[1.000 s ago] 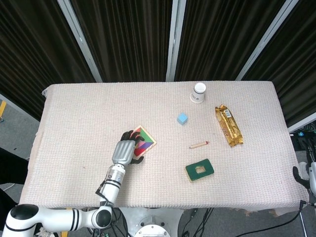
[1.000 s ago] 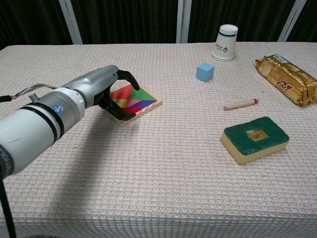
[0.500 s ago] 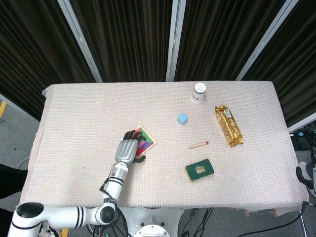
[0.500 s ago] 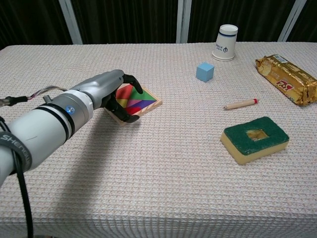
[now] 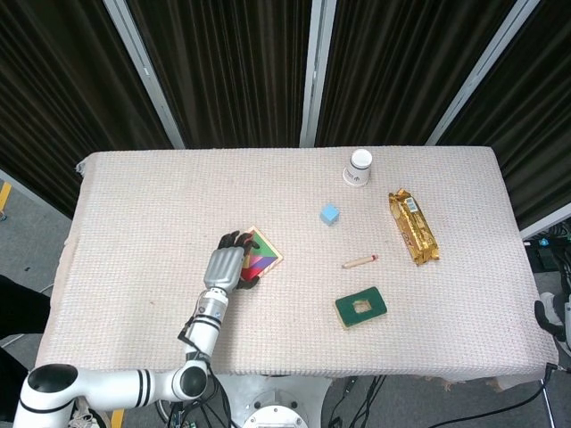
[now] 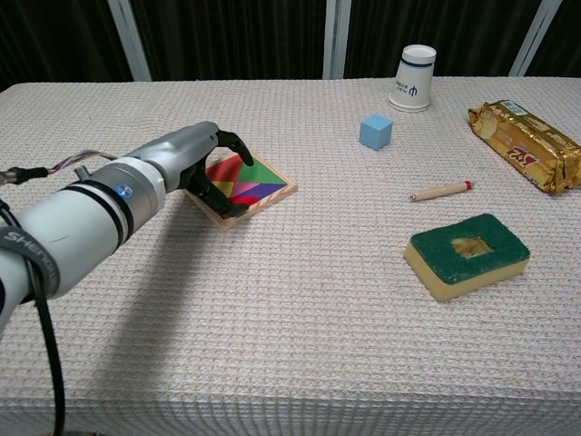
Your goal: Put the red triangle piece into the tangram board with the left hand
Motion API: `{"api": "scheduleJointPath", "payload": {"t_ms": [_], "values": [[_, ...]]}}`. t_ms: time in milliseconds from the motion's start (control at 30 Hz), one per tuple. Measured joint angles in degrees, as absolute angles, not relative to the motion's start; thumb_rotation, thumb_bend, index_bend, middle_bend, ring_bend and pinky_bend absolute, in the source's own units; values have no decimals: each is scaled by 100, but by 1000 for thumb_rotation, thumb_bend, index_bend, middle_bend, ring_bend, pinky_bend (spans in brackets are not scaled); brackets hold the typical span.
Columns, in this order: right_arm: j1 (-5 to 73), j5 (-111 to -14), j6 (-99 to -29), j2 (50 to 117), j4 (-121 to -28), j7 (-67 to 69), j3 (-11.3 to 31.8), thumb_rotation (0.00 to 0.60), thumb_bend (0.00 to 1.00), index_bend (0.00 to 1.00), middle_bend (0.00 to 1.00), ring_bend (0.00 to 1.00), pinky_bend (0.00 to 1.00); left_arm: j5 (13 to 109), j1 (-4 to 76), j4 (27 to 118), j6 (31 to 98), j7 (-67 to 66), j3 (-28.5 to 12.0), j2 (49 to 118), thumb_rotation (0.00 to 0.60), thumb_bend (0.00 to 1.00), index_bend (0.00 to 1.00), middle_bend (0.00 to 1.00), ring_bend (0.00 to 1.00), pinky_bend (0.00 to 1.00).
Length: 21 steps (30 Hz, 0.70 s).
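The tangram board (image 6: 272, 195) is a small wooden tray of coloured pieces lying left of the table's middle, also seen from above as the board (image 5: 265, 253). A red triangle piece (image 6: 226, 170) lies inside it at the left part, partly behind my fingers. My left hand (image 6: 192, 160) hangs over the board's left edge, fingers curved down and spread, fingertips touching the board's near corner with nothing pinched. From above the left hand (image 5: 227, 265) covers the board's left half. A dark shape at the table's right edge may be my right hand (image 5: 543, 316); its fingers are not discernible.
A white paper cup (image 6: 415, 77) stands at the back. A blue cube (image 6: 375, 131), a wooden stick with a red tip (image 6: 440, 191), a green-topped sponge (image 6: 467, 254) and a gold snack pack (image 6: 525, 145) lie to the right of the board.
My left hand has shifted slightly back and left over the board's left edge, uncovering more of the red triangle. The board and other objects have stayed put.
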State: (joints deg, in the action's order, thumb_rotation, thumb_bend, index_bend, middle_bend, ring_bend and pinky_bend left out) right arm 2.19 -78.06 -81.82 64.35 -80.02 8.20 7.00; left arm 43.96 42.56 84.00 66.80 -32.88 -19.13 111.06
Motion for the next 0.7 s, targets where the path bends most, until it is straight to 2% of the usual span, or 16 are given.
{"api": "scheduleJointPath", "payload": {"t_ms": [700], "values": [[218, -7824, -8210, 6446, -7997, 805, 711, 600, 341, 0, 0, 0, 0, 4323, 4302, 8271, 6695, -3248, -1949, 11069, 600, 241, 270, 121, 0, 4]]}}
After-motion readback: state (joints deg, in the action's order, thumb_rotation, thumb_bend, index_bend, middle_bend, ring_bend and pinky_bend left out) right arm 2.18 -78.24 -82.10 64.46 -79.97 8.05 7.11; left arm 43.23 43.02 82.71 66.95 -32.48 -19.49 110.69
